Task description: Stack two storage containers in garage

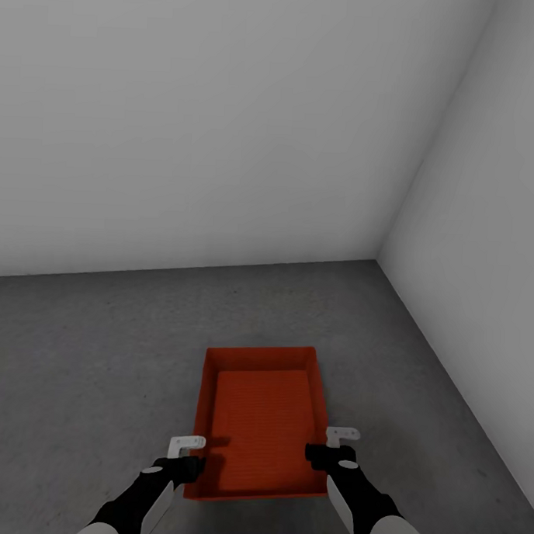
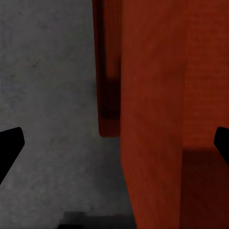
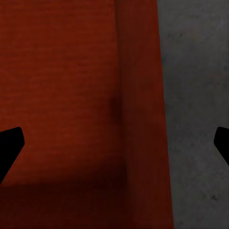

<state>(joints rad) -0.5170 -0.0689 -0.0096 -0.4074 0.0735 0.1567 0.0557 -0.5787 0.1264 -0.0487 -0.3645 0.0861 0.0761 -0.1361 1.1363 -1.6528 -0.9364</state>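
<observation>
Two storage containers (image 1: 260, 422) in sight, stacked on the garage's dark concrete floor (image 1: 84, 352) near the wall corner (image 1: 378, 260); the upper one hides most of the stack's base, though a second orange edge beneath shows in the left wrist view; orange-red, shallow, ribbed bottom; left gripper (image 1: 187, 448) and right gripper (image 1: 338, 443) straddle the upper one's long walls, fingers spread wide, holding nothing.

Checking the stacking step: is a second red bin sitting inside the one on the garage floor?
Yes: a second red bin sits on the one on the concrete floor, its ribbed bottom bare.
</observation>
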